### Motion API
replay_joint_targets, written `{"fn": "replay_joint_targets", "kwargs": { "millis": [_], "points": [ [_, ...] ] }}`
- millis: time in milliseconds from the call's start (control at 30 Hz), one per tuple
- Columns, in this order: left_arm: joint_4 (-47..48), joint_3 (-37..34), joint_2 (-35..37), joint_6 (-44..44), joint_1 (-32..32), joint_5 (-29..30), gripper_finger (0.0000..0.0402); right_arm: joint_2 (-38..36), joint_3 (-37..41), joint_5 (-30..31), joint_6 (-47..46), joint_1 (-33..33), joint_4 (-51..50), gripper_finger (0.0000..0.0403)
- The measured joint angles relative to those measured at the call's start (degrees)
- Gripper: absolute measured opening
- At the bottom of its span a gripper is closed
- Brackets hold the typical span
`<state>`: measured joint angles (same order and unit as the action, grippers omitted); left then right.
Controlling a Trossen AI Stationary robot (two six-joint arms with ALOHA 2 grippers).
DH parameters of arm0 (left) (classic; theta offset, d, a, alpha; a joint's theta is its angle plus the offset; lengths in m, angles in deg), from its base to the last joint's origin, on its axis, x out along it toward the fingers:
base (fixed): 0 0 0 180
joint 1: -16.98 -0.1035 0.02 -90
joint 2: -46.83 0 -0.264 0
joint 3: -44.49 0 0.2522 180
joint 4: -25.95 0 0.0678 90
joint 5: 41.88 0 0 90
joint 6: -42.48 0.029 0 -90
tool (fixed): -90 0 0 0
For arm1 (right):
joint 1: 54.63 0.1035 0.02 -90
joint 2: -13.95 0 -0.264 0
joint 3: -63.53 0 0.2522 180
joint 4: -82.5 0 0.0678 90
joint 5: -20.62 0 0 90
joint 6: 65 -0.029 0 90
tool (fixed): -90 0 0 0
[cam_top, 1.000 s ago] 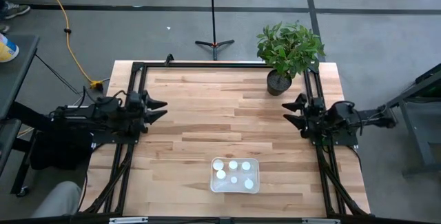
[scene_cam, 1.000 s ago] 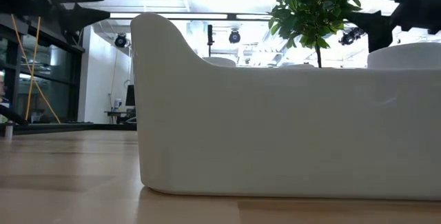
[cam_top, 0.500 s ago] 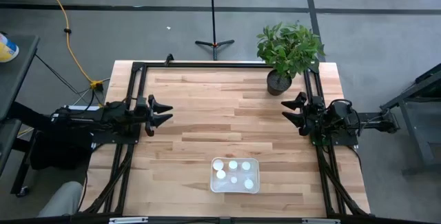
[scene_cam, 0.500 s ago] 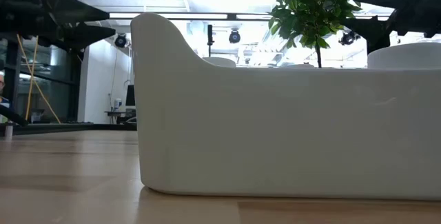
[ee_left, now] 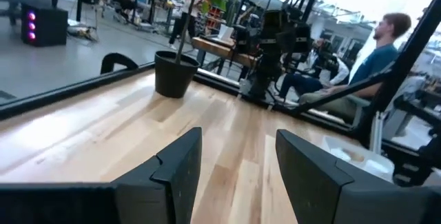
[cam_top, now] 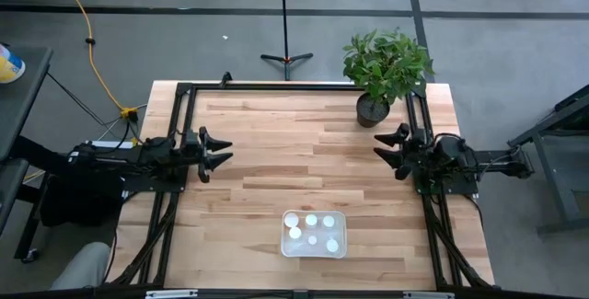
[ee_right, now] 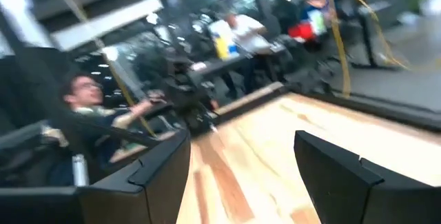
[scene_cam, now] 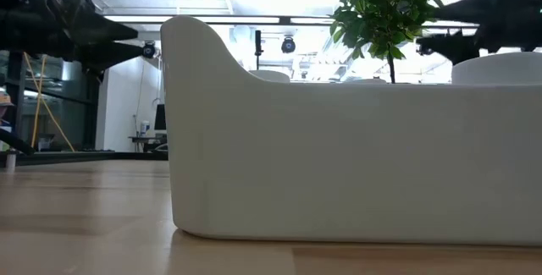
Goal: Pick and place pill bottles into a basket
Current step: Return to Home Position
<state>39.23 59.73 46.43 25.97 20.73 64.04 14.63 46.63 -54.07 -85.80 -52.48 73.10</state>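
Observation:
The basket (cam_top: 314,233), a translucent white tray, rests flat on the table near its near edge; its wall fills the low view (scene_cam: 356,156). Several white-capped pill bottles (cam_top: 312,221) stand inside it. My left gripper (cam_top: 223,151) is open and empty above the table's left side, well away from the basket; its fingers show in the left wrist view (ee_left: 234,148). My right gripper (cam_top: 380,146) is open and empty above the table's right side, near the plant pot; it also shows in the right wrist view (ee_right: 241,155).
A green plant in a black pot (cam_top: 372,109) stands at the table's far right corner, close to my right gripper. A black frame (cam_top: 276,86) runs along the table's far edge and sides. People sit beyond the table (ee_left: 365,58).
My left gripper has moved a little toward the table's right, out over the wood. My right gripper has shifted slightly toward the table's left. The basket and bottles have stayed where they were.

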Motion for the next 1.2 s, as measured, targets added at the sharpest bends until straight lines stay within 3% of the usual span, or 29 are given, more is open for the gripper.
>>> {"fn": "replay_joint_targets", "kwargs": {
  "millis": [167,333,433,600,1200],
  "points": [
    [0.02,0.0,-1.17,6.87,0.0,-0.3,0.0221,0.01,-0.03,3.52,-7.87,0.0,-8.48,0.025],
    [0.05,0.0,-3.03,8.74,0.0,-0.46,0.0221,0.5,-0.28,4.07,-9.87,-0.07,-9.48,0.025],
    [0.08,0.0,-4.24,8.95,0.0,-0.55,0.0221,0.48,-0.27,6.7,-4.26,-0.09,-8.7,0.025],
    [0.1,0.0,-6.68,13.22,0.0,-0.59,0.0221,0.36,-0.22,-0.35,9.04,-0.12,-6.46,0.025],
    [0.1,0.02,-8.37,12.83,0.0,-0.63,0.0221,0.47,-0.33,-2.05,7.78,-0.13,-10.31,0.025]
  ]
}}
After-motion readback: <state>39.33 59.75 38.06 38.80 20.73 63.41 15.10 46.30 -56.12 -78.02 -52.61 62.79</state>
